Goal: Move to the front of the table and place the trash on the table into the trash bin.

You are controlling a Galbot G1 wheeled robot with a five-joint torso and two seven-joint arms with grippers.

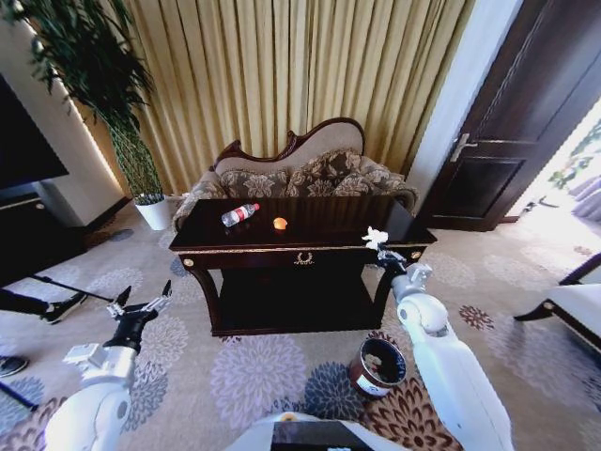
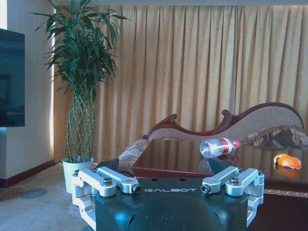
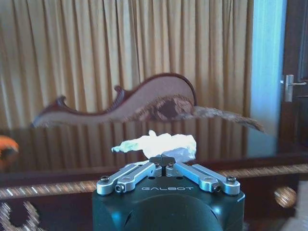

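The dark glossy table (image 1: pixel 329 218) stands just ahead. On it lie a clear bottle with a red label (image 1: pixel 239 214) and a small orange piece (image 1: pixel 280 224). At the table's front right corner my right gripper (image 1: pixel 383 250) is shut on a whitish crumpled lump (image 1: pixel 376 236). The right wrist view shows that lump (image 3: pixel 161 145) right at the closed right gripper (image 3: pixel 163 160). The round reddish-brown trash bin (image 1: pixel 377 366) stands on the carpet below my right arm. Out to the left of the table, my left gripper (image 1: pixel 143 301) hangs open and holds nothing. From the left wrist view, the bottle (image 2: pixel 219 147) and the orange piece (image 2: pixel 288 161) lie beyond the left gripper (image 2: pixel 166 169).
A carved-back patterned sofa (image 1: pixel 300 174) sits behind the table against gold curtains. A tall plant in a white pot (image 1: pixel 155 212) stands at the back left. A dark door (image 1: pixel 498 122) is at the right, and a chair (image 1: pixel 573 303) at the far right. Patterned carpet surrounds the table.
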